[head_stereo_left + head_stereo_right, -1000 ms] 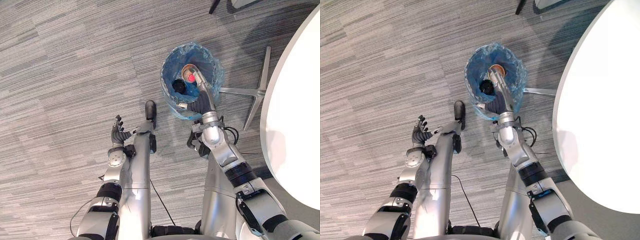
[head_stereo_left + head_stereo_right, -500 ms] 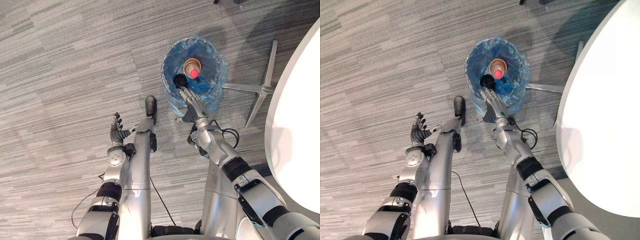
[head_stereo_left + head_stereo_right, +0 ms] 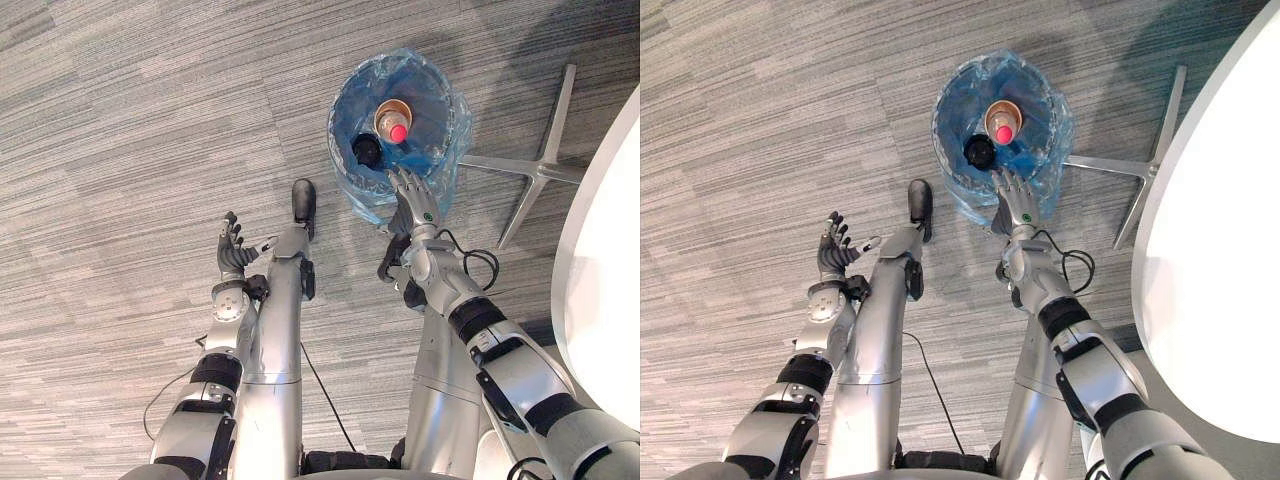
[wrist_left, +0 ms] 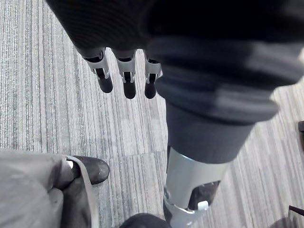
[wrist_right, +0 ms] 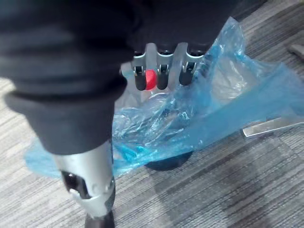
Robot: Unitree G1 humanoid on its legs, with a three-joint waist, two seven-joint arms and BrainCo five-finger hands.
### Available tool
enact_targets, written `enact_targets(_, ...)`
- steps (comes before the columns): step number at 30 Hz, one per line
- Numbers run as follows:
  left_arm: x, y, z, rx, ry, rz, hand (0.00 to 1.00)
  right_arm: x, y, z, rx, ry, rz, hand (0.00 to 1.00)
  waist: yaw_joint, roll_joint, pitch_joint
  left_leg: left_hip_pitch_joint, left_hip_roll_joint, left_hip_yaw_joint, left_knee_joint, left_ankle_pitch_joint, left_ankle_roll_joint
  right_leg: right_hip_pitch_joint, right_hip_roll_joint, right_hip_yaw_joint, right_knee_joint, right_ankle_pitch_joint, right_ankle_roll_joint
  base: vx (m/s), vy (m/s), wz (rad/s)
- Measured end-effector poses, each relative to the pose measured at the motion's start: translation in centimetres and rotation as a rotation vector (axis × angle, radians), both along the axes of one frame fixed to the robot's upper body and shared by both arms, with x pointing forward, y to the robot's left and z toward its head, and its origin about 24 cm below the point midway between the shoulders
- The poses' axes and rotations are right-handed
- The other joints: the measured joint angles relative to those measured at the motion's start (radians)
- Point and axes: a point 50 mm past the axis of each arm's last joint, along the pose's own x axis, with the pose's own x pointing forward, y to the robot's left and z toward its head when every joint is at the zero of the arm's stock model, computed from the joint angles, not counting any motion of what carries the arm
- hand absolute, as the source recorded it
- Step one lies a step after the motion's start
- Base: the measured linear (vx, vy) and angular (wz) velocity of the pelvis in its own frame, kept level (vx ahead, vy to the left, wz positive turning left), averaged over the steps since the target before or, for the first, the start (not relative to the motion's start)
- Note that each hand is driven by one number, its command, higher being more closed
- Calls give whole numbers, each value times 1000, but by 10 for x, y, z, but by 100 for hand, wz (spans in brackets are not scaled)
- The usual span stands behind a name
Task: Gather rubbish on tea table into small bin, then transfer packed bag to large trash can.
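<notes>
The small bin point(image 3: 440, 150), lined with a blue plastic bag point(image 5: 199, 128), stands on the carpet ahead of me. Inside it a tan cup point(image 3: 391, 115) holds something with a red cap point(image 3: 398, 133), and a black round item point(image 3: 366, 150) lies beside it. My right hand point(image 3: 412, 195) hovers at the bin's near rim, open, fingers straight and holding nothing. In the right wrist view the red cap point(image 5: 150, 80) shows between its fingertips point(image 5: 162, 80), above the bag. My left hand point(image 3: 232, 255) is open over bare carpet, well left of the bin.
A white round table point(image 3: 615, 300) fills the right side. Its metal star-shaped base point(image 3: 540, 170) lies on the floor just right of the bin. Grey striped carpet point(image 3: 130, 150) stretches to the left and ahead.
My right hand has drawn back out of the bin to its near rim, leaving the red-capped item inside. The camera view has shifted a little. The left hand has barely moved.
</notes>
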Motion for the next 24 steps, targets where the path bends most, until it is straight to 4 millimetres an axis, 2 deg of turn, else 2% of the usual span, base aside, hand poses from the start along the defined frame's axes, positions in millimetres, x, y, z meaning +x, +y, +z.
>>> enact_targets(7, 1, -3, 2, -28, -15, 9, 0, 7, -4, 10, 8, -8, -32, 100, 18, 1, 0, -16, -10, -4, 9, 6, 1, -14, -4, -3, 17, -9, -10, -29, -2, 7)
enact_targets(10, 1, -3, 2, -32, -17, 10, 0, 10, -3, 16, 15, -12, -28, 100, 19, 2, 0, -18, -11, -6, 11, 5, 2, -14, -5, -4, 17, -10, -9, -47, 16, 2)
enact_targets(18, 1, -4, 3, -34, -18, 8, 0, 11, -6, 14, 72, 8, -42, 100, 21, 5, -2, -20, -12, -12, 19, 2, 7, -12, -5, -7, 26, -11, -8, -56, 13, 0)
enact_targets(24, 1, -4, 2, -33, -7, 4, 0, 5, -1, 18, 148, -28, -13, 100, 17, 6, -3, -10, -8, -14, 40, 3, 5, 3, -3, -7, 37, -13, -10, -56, 7, -2)
